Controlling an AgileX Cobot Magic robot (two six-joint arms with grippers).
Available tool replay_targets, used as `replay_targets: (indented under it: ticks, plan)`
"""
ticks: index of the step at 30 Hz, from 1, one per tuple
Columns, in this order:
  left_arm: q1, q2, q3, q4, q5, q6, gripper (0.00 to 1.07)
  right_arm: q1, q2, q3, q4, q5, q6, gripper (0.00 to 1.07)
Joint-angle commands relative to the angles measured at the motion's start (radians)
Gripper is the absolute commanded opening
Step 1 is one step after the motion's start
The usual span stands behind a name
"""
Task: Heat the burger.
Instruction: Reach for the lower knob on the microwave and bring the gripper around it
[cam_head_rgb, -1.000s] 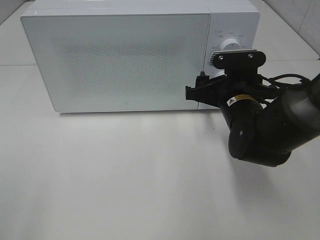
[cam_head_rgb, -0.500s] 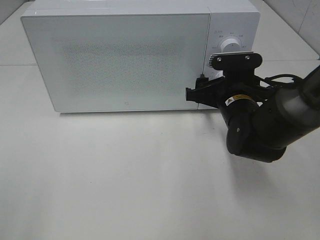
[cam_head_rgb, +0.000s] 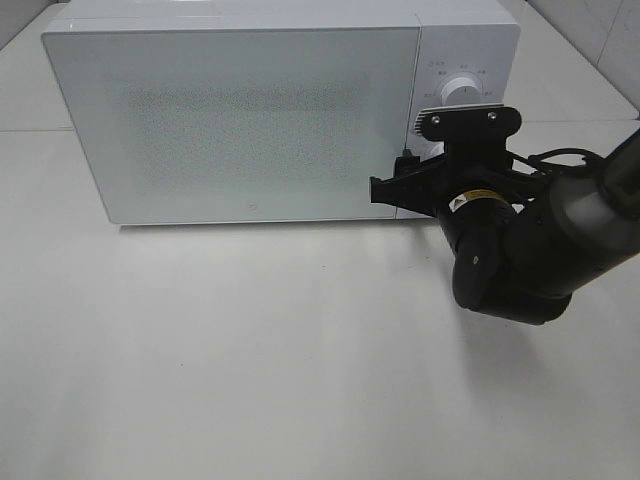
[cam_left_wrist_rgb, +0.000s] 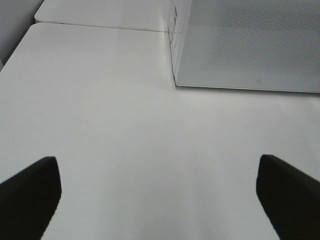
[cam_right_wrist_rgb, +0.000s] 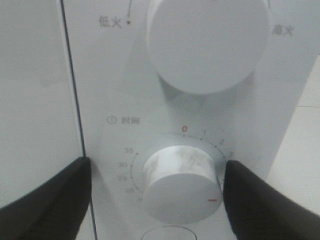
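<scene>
Around the timer knob (cam_right_wrist_rgb: 180, 185), the right end effector (cam_right_wrist_rgb: 157, 200) sits cropped.

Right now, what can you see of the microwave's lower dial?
The lower dial is a round white knob, plastic-looking, with a faintly marbled side and a flat face bearing a short red mark near its rim. It sits on the white control panel under the larger dial. A printed scale rings it, starting at a red 0. The right gripper straddles it, jaws open; one finger is clearly apart, the other is too close to judge.
</scene>
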Motion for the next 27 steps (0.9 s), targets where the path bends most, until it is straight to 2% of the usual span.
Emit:
replay_targets:
  ticks: [1,2,3,4,5,6,7,8,11,19,23,24,27]
  plan:
    - [-0.001,-0.024,0.004,-0.008,-0.008,-0.002,0.98,-0.009,0.002,-0.012,0.002,-0.044,-0.008,0.49]
    - [-0.001,-0.024,0.004,-0.008,-0.008,-0.002,0.98,-0.009,0.002,-0.012,0.002,-0.044,-0.008,0.49]
    - [-0.001,-0.024,0.004,-0.008,-0.008,-0.002,0.98,-0.009,0.002,-0.012,0.002,-0.044,-0.015,0.36]
    - [-0.001,-0.024,0.004,-0.008,-0.008,-0.002,0.98,-0.009,0.002,-0.012,0.002,-0.045,-0.020,0.30]
    - [-0.001,-0.024,0.004,-0.008,-0.008,-0.002,0.98,-0.009,0.002,-0.012,0.002,-0.045,-0.020,0.30]
    - [-0.001,-0.024,0.004,-0.008,-0.008,-0.002,0.98,-0.009,0.002,-0.012,0.002,-0.055,-0.026,0.18]
    - [-0.001,-0.024,0.004,-0.008,-0.008,-0.002,0.98,-0.009,0.002,-0.012,0.002,-0.055,-0.026,0.18]
    - [-0.001,-0.024,0.004,-0.008,-0.008,-0.002,0.98,-0.009,0.002,-0.012,0.002,-0.060,-0.026,0.07]
    - [-0.001,-0.024,0.004,-0.008,-0.008,-0.002,0.98,-0.009,0.002,-0.012,0.001,-0.060,-0.026,0.00]
    - [-0.001,-0.024,0.004,-0.008,-0.008,-0.002,0.98,-0.006,0.000,-0.012,-0.039,-0.099,0.010,0.00]
    - [-0.001,-0.024,0.004,-0.008,-0.008,-0.002,0.98,-0.006,0.000,-0.012,-0.062,-0.124,0.189,0.00]
    - [-0.001,-0.024,0.004,-0.008,-0.008,-0.002,0.98,-0.006,0.000,-0.012,-0.062,-0.133,0.302,0.00]
    - [-0.001,-0.024,0.004,-0.008,-0.008,-0.002,0.98,-0.007,0.000,-0.012,-0.062,-0.138,0.358,0.00]
